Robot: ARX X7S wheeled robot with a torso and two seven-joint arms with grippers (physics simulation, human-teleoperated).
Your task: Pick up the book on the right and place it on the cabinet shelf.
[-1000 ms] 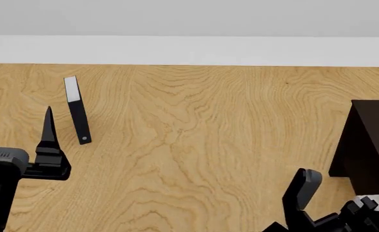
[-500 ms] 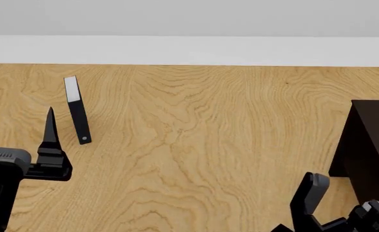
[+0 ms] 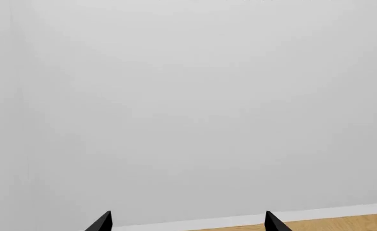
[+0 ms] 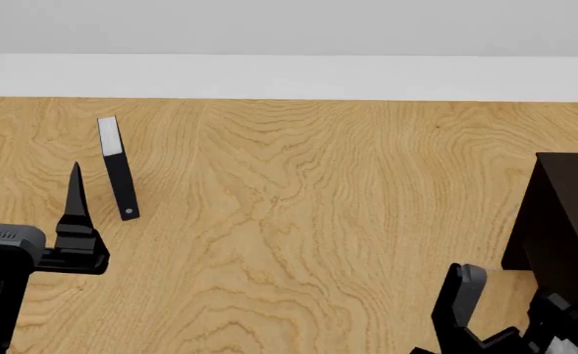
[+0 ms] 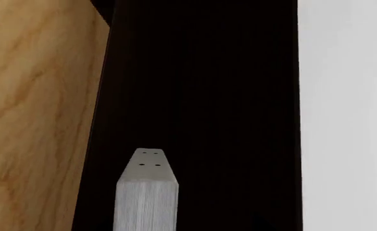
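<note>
Most of the job looked done: the book [image 5: 146, 192], low-centre in the right wrist view, was released from the right gripper [image 4: 500, 335] at the cabinet shelf [image 4: 565, 221] (drawing back remained). Left gripper's [image 3: 185, 222] jaws stood apart.

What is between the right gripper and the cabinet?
Nothing that shows. In the head view only bare wooden floor lies between the right gripper and the cabinet. The right wrist view shows the book between the jaws, in front of the cabinet's dark panel.
</note>
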